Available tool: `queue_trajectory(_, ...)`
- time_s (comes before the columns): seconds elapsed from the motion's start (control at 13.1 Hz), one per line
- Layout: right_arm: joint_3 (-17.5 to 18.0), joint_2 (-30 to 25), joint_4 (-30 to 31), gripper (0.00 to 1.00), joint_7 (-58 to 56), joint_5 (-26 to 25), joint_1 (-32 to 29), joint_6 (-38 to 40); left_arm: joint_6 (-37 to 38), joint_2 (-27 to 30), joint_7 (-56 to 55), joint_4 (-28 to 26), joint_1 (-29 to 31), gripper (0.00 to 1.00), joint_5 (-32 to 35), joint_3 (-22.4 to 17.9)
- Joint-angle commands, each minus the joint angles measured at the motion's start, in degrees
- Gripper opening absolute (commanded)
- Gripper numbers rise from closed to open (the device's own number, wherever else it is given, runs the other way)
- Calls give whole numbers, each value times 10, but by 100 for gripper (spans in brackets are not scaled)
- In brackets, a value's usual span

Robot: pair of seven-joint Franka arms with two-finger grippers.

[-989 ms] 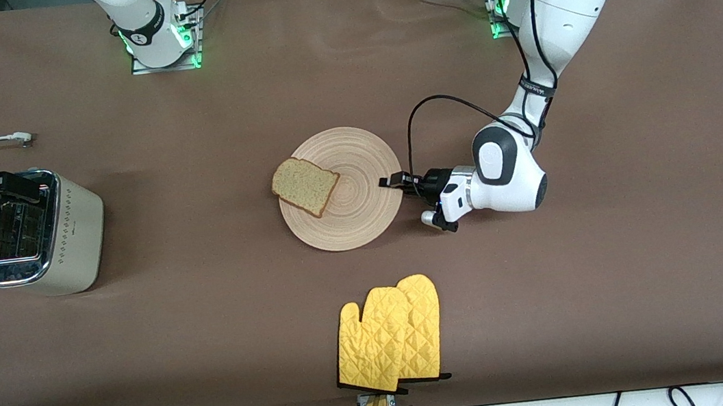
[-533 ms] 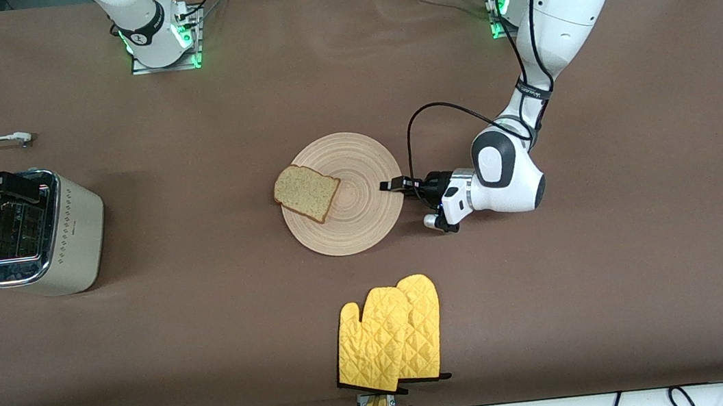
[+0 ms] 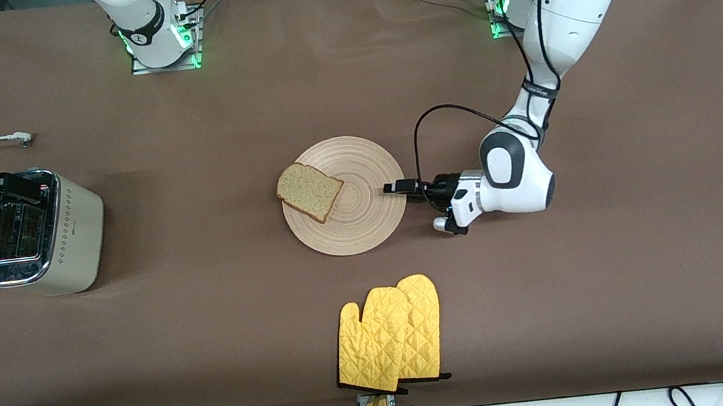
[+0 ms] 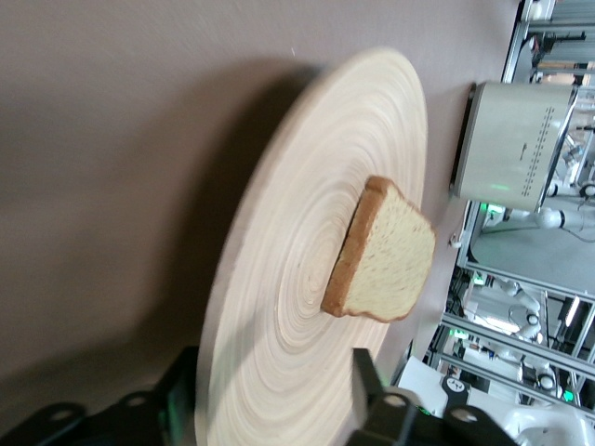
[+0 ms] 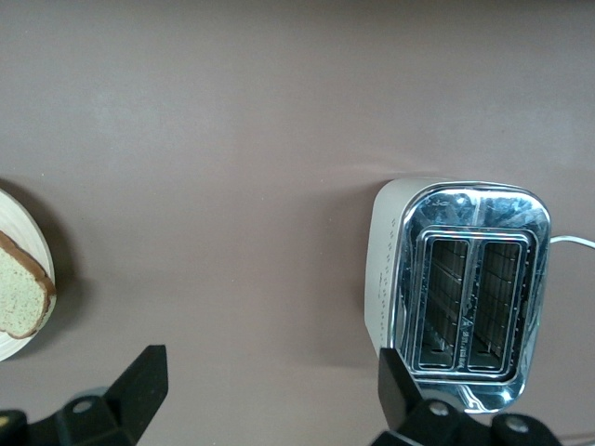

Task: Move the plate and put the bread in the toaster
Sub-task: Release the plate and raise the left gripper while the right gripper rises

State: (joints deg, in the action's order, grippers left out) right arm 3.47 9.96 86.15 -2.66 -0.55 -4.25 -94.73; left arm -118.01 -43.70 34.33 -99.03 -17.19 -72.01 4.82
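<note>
The single slice of light tan speckled bread with a darker brown crust (image 3: 309,192) is lying flat on the round, pale beige wooden-looking plate with ring grooves (image 3: 363,220), overhanging the rim toward the right arm's end of the table; the plate is sitting near the middle of the brown table (image 3: 618,268). The slice is probably light, soft and easy to crush or tear, so a gentle pinch across its crust edges is looking wisest. The plate is likely stiff and light and apt to slide on the cloth; its thin rim is the only place to take hold.

The left gripper (image 3: 399,188) is sitting low at that rim, its fingers (image 4: 368,376) standing apart on either side of the edge, not clamping it. The right gripper (image 5: 270,390) is waiting over the boxy cream-beige two-slot toaster with a chrome top (image 3: 37,232) near the table's edge at the right arm's end, jaws spread wide and empty.

The slice's underside is hidden. The toaster's slots are looking dark, their depth hard to judge. A pair of yellow quilted oven mitts (image 3: 391,334) is lying near the table's front edge.
</note>
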Motion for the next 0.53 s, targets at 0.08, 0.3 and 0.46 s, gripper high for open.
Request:
queue_trajectory(0.08,1,5,-8,100,8,-5,2,5,4,127,7,-123,57,100,-6,-17)
queue_trajectory(0.3,1,20,-8,100,2,-2,0,4,5,199,2,-137,115,100,169,-16)
queue_trajectory(0.46,1,21,-7,100,8,-2,0,9,5,258,-60,-136,139,100,293,-16)
